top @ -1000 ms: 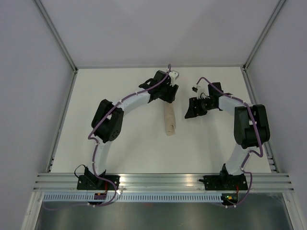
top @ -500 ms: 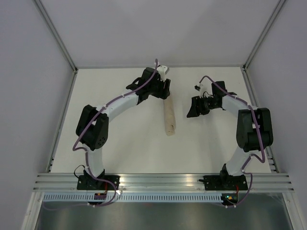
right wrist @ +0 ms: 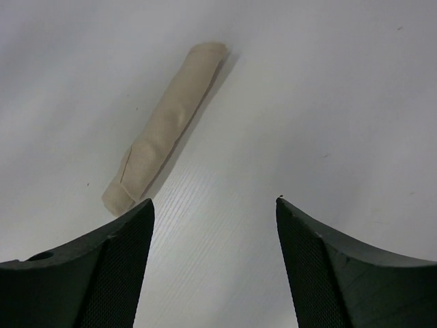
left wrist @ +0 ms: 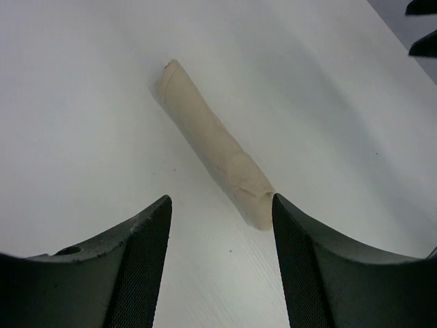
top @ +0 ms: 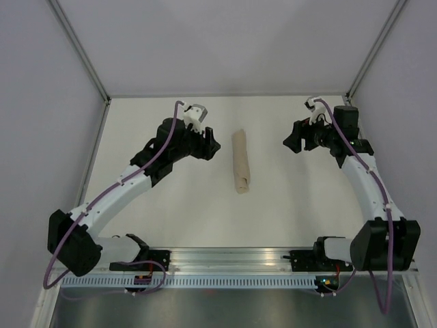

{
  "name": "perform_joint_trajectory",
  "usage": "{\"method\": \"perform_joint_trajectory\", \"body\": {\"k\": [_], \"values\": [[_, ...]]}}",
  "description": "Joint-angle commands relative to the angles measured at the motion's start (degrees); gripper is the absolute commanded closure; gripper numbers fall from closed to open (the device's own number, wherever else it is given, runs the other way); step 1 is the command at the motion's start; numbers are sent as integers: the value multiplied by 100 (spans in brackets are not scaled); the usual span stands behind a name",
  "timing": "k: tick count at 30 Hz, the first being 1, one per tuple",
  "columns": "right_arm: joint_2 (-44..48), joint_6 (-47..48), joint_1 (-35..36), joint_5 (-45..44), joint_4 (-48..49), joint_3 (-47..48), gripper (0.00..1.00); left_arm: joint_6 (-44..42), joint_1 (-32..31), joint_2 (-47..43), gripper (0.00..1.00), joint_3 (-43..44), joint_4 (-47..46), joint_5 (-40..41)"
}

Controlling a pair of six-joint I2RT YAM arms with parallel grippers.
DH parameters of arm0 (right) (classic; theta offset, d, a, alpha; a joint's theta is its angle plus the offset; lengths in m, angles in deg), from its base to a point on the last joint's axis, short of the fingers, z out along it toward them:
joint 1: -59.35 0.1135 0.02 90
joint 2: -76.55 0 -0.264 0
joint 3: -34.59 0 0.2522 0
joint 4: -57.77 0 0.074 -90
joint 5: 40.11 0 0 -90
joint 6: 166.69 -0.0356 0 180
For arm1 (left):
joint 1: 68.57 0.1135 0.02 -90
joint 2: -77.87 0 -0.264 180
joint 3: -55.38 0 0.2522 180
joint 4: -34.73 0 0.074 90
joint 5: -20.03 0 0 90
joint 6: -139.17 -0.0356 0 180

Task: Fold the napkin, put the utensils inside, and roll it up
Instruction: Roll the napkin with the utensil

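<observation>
Spanning the view, one white table [top: 171, 212] carries two arms. One napkin [top: 240, 161], rolled into a tight tube, lies mid-table between them. The left gripper [top: 212, 145] and right gripper [top: 290, 137] both gape wide, holding nothing, well apart from the roll.

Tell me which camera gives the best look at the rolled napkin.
Left wrist: the napkin lies whole mid-frame, large, its wrap seam and both ends plain. The right wrist also shows the napkin whole, off to the left. The top view shows the napkin whole but small, detail lost.
</observation>
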Motion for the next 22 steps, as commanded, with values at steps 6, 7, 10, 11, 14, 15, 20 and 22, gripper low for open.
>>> {"method": "perform_joint_trajectory", "body": {"k": [6,7,10,11,14,15,20,22], "values": [[1385,-492,-109,-1409,192,-251,14,191,-4,-1369,34,-1013,138,84],[1447,-562,-100,-1506,192,-295,14,218,-4,-1491,34,-1048,147,84],[1641,-589,-100,-1638,192,-382,14,235,5,-1563,34,-1101,173,14],[1728,-598,-109,-1674,201,-409,14,244,-4,-1580,34,-1093,182,-4],[1878,-598,-100,-1806,297,-523,13,262,-4,-1607,34,-1084,226,-31],[1905,-581,-100,-1806,289,-532,13,262,-4,-1616,34,-1093,235,-39],[1949,-598,-100,-1832,350,-568,13,306,-4,-1651,34,-1137,244,-40],[1966,-598,-100,-1823,368,-550,12,306,5,-1668,34,-1128,252,-31]]}}
